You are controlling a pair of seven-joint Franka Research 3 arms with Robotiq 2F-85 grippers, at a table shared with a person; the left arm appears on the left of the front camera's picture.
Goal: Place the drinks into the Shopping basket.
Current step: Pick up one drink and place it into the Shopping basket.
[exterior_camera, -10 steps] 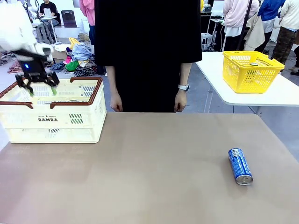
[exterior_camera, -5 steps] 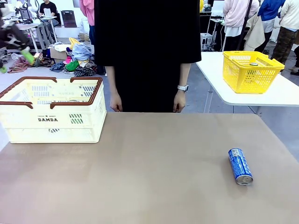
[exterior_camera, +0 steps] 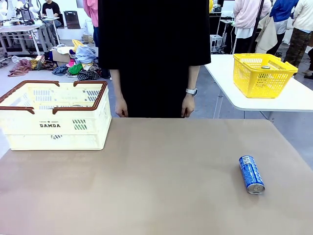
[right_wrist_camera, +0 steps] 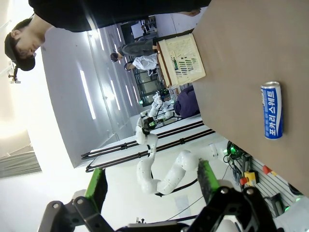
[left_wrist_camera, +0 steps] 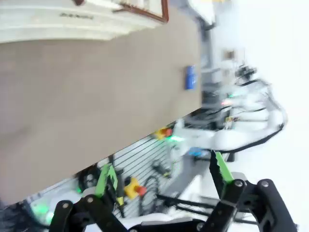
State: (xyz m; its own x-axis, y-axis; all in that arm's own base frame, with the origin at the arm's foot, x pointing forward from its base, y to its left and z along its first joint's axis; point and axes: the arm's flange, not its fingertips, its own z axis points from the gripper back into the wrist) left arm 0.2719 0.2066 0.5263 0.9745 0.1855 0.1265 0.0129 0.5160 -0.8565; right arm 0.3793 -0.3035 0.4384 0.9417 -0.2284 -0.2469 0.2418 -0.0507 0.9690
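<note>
The left gripper (left_wrist_camera: 161, 166) stood wide open in its wrist view, green-padded fingers spread far apart, holding and touching nothing, raised well above the table. The right gripper (right_wrist_camera: 150, 174) was likewise wide open and empty, its fingers apart in free air off the table's edge. A blue drink can (exterior_camera: 251, 174) with white print lay on its side on the brown table (exterior_camera: 146, 186), towards the robot's right, silver top facing the near edge; it showed small in the left wrist view (left_wrist_camera: 190, 77) and larger in the right wrist view (right_wrist_camera: 272, 110). The cream-white Shopping basket (exterior_camera: 54, 128), brown-rimmed with "DAMDA" on its side, sat at the far left corner of the table, well apart from the can. A person in a black top (exterior_camera: 154, 49) stood at the far edge, both hands hanging down at the tabletop's edge, a watch (exterior_camera: 192, 91) on one wrist. Behind, a yellow mesh basket (exterior_camera: 261, 78) rested on a white table (exterior_camera: 293, 100), and a heap of clothes (exterior_camera: 80, 66) lay on the floor.
</note>
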